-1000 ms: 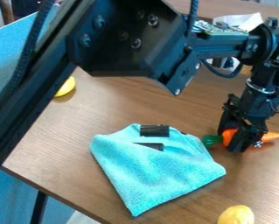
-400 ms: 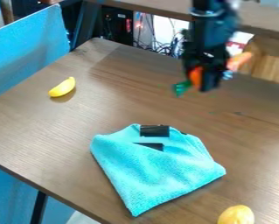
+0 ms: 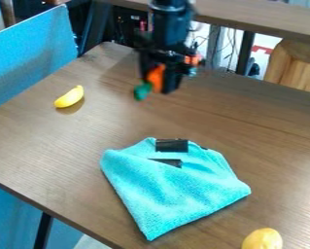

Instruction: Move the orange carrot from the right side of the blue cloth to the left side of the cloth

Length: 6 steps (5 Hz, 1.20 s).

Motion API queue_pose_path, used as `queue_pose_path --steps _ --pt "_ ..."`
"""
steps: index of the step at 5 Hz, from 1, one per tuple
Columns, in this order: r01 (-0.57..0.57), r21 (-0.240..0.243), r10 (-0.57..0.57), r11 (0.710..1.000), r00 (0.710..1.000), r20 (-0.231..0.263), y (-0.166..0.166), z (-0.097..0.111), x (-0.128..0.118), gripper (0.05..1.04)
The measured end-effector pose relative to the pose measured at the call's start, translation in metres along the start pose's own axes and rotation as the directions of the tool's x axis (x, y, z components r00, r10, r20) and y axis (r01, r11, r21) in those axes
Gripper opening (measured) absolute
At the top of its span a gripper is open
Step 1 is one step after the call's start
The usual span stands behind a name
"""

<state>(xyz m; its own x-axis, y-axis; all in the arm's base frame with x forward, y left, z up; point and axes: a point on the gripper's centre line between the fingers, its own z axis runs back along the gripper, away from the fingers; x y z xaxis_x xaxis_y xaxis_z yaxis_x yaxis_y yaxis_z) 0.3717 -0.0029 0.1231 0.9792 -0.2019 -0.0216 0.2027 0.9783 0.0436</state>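
Note:
The black gripper [image 3: 158,86] hangs above the back part of the wooden table, shut on a toy carrot. The orange body of the carrot [image 3: 156,79] shows between the fingers, its green top pokes out at the lower left, and its other end shows on the right side. A folded turquoise cloth [image 3: 177,187] with two black strips lies on the table in front of the gripper. The yellow banana [image 3: 69,97] rests to the left, and a yellow-orange fruit [image 3: 262,239] sits at the bottom edge of the view.
The wooden table [image 3: 40,155] ends at a slanting front-left edge. A blue panel [image 3: 27,58] stands along its left side. Behind are another table's edge [image 3: 248,22], cables, dark legs and a light wooden piece [image 3: 297,63].
The carrot has been lifted off the table at the right and carried up, then left, in the gripper. The arm no longer covers the upper left. Cloth, banana and fruit have not moved.

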Motion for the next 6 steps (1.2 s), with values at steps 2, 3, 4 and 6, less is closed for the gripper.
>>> queue_pose_path --steps 2,3,4,6 --pt "-0.155 0.089 0.169 0.984 0.966 -0.193 0.043 -0.038 -0.036 0.617" --pt "-0.205 0.045 0.210 0.978 0.959 -0.189 0.064 -0.060 -0.051 0.617" --pt "-0.242 -0.055 0.231 0.969 0.960 -0.158 0.074 -0.089 -0.068 0.617" --pt "-0.314 -0.053 0.304 0.948 0.942 -0.145 0.096 -0.096 -0.082 0.617"
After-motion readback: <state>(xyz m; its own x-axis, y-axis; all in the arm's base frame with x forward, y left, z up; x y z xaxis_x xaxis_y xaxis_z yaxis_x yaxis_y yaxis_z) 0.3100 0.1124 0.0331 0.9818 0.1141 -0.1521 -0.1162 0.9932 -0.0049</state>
